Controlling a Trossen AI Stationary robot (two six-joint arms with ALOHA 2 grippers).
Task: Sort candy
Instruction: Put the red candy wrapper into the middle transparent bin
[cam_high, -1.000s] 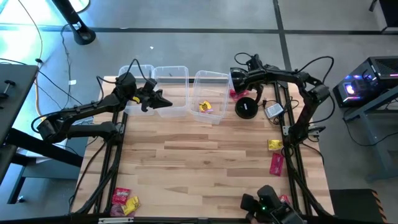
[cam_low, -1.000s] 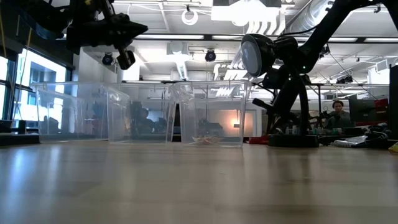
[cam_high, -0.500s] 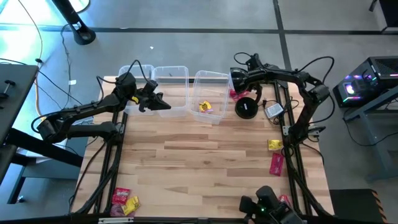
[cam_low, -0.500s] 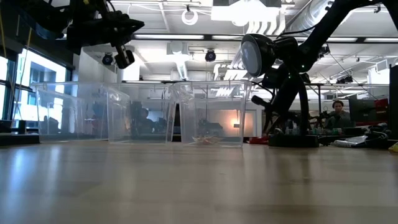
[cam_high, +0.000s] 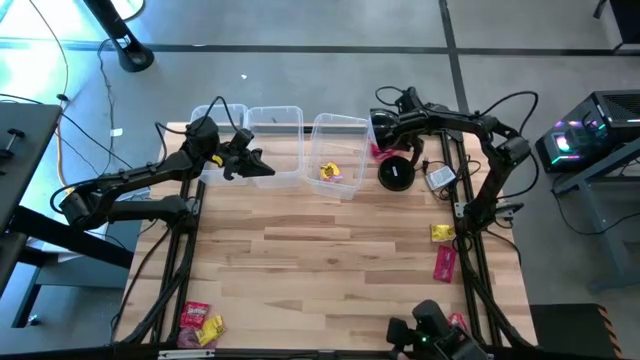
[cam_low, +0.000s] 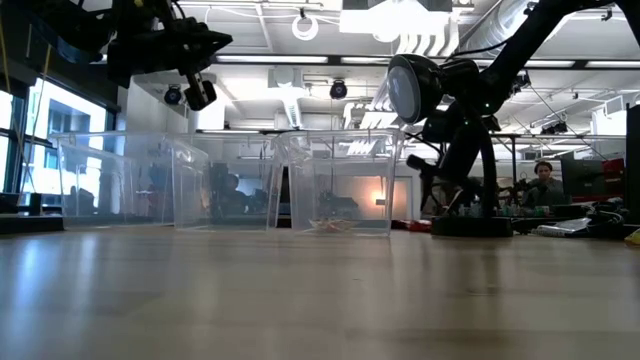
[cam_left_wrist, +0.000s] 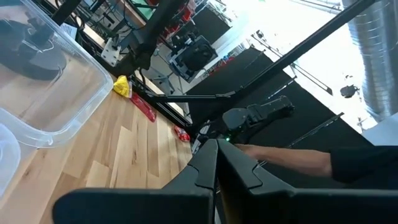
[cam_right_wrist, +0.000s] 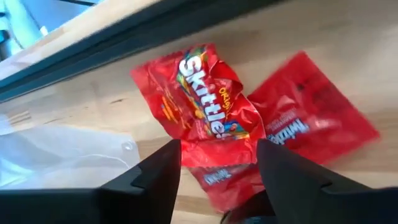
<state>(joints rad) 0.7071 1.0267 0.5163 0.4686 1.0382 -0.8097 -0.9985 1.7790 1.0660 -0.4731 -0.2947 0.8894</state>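
A: Item one, right claw (cam_right_wrist: 217, 165). Where is it sitting, and in what state?

B: It is hovering at the far edge of the worktop (cam_high: 330, 230), right of centre, fingers spread apart, straddling a crumpled red Skittles packet (cam_right_wrist: 202, 106). A second red packet (cam_right_wrist: 311, 127) is lying touching it, partly tucked under.

A: Risk entry?

B: The two wrappers are overlapping, so the fingers are likely to be pinching both, or skidding off the glossy foil. The worktop edge is running just beside the pile; a nudge could be sending a packet over it.

A: Item two, left claw (cam_high: 255, 166)?

B: It is hanging above the middle clear tub (cam_high: 275, 135), fingers pressed together, holding nothing visible.

A: Remaining candy stock?

B: A yellow piece (cam_high: 330, 172) is lying in the right tub (cam_high: 340, 130); a yellow packet (cam_high: 441, 232) and a long red one (cam_high: 444, 263) are lying at the right edge; a red-and-yellow pair (cam_high: 198, 322) is sitting at the near left corner.

A: Open room?

B: The worktop's middle is offering free travel; the black lamp (cam_high: 396, 173) is crowding the right tub's flank.
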